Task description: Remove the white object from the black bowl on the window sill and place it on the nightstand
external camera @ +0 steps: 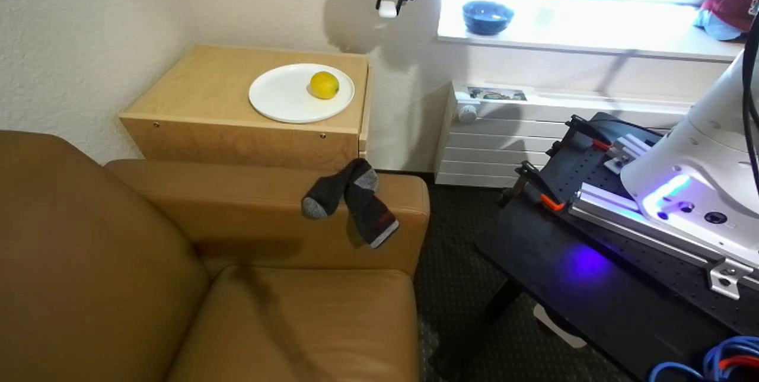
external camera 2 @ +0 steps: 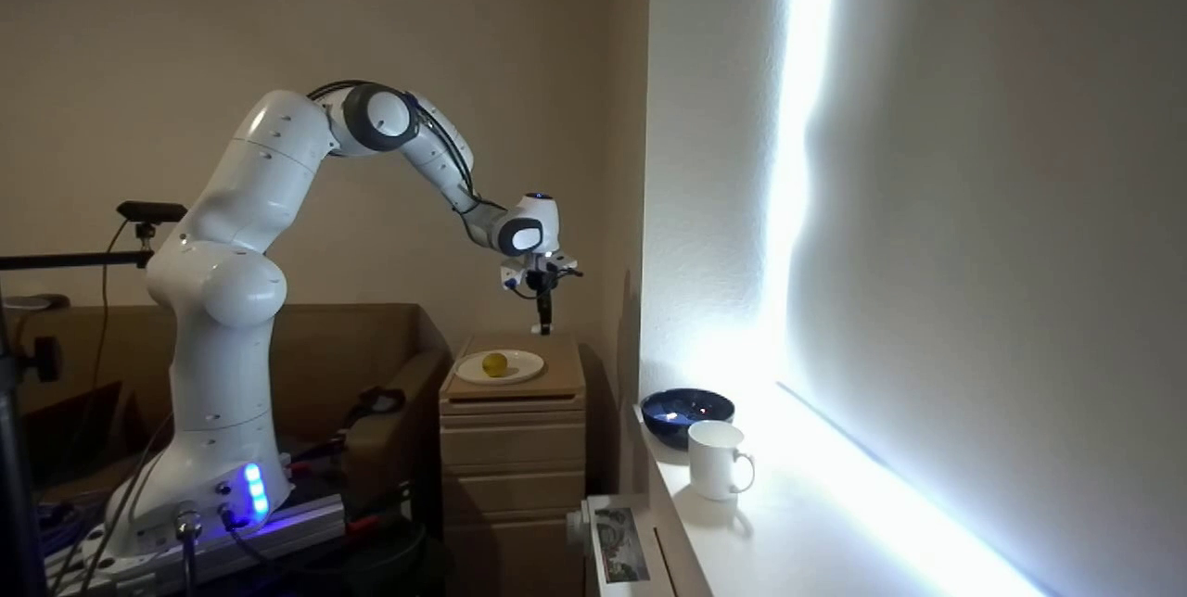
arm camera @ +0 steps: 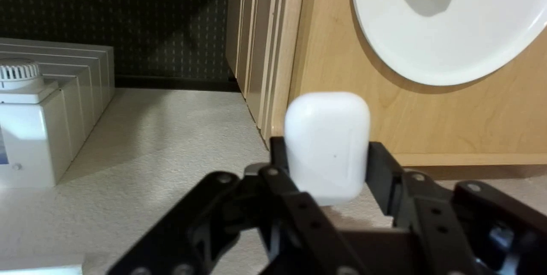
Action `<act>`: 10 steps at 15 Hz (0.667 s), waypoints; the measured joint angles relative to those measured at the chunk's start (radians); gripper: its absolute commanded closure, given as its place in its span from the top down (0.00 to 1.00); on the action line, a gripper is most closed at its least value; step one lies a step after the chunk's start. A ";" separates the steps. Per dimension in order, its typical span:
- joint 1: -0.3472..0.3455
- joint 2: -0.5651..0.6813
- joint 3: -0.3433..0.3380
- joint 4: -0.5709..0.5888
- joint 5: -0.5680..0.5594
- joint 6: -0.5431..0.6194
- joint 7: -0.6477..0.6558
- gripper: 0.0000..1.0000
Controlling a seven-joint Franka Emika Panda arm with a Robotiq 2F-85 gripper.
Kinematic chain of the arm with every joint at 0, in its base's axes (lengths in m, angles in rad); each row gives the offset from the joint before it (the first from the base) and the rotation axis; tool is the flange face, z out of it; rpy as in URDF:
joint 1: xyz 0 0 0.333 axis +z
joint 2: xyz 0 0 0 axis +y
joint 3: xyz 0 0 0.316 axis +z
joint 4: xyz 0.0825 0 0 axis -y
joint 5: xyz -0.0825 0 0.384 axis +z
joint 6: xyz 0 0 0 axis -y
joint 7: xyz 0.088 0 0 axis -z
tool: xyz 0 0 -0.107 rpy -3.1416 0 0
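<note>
If the gripper (arm camera: 328, 157), pinching the white object (arm camera: 327, 147), lets go without the nightstand (arm camera: 410, 117) squarely beneath it, that load could miss and fall.

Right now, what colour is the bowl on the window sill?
Dark glossy blue. The bowl shows best in an exterior view, though a white mug hides part.

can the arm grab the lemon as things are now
Probably not: the fingers are closed on the white object, which leaves no room between them. Otherwise the way looks free, as the lemon sits uncovered on the plate.
</note>
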 measured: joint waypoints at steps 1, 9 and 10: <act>0.001 0.006 0.003 0.002 0.001 0.000 -0.001 0.24; 0.081 0.195 0.021 0.229 0.002 0.032 0.128 0.24; 0.104 0.222 0.001 0.259 -0.022 0.027 0.174 0.24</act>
